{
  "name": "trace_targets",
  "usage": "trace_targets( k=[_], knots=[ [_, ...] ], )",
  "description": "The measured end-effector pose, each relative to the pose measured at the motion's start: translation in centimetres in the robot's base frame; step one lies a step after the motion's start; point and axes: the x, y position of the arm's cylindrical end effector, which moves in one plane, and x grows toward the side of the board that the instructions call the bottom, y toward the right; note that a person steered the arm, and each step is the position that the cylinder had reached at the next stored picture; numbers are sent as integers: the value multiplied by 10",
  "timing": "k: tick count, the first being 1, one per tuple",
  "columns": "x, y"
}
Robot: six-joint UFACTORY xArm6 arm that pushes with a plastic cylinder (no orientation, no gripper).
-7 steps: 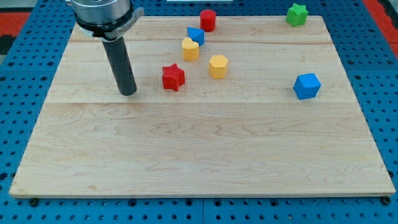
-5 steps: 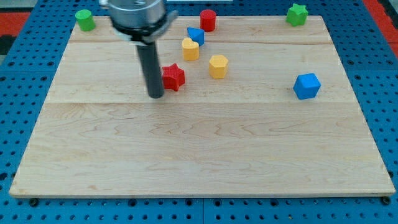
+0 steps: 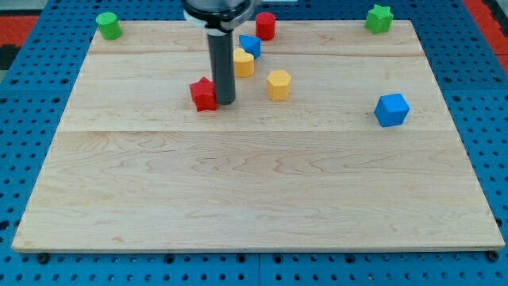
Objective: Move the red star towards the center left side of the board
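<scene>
Nearest the view's bottom the wooden tabletop (image 3: 254, 199) is just bare planks. Going up, the blue cube (image 3: 391, 110) sits alone out on the view's right. Then the action: the red star (image 3: 204, 94) is left of centre in the upper half, and my tip (image 3: 225, 102) is pressed right against its right side, so the rod hides the star's right edge. There's no hand on this rig, just the straight dark rod, so nothing is grasped or let go.

Just right of the rod is a yellow hexagonal block (image 3: 279, 83), and a second yellow block (image 3: 243, 62) pokes out behind the rod, touching a small blue block (image 3: 251, 45) above it. A red cylinder (image 3: 265, 25) stands at the top edge. Far corners: green cylinder (image 3: 108, 25) top left, green star (image 3: 379, 17) top right.
</scene>
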Motion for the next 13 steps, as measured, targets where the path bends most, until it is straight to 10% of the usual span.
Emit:
trace_targets(
  k=[9, 13],
  knots=[
    [-30, -98],
    [-10, -37]
  ],
)
